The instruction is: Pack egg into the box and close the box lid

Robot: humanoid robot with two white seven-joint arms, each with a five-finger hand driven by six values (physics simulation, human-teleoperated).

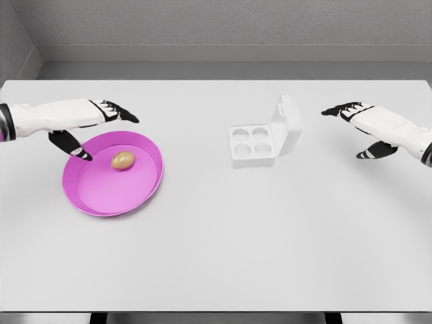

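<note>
A tan egg [123, 160] lies in a magenta plate [101, 196] on the left of the white table. My left hand [101, 128] hovers over the plate's far left rim, fingers spread and empty, thumb pointing down toward the egg's left. A white egg box [253, 144] with four hollows sits right of centre; its lid [288, 125] stands raised on the right side. My right hand [354, 128] hangs open to the right of the box, apart from the lid.
The white table [216, 256] runs to a front edge at the bottom of the view. A grey wall rises behind its far edge.
</note>
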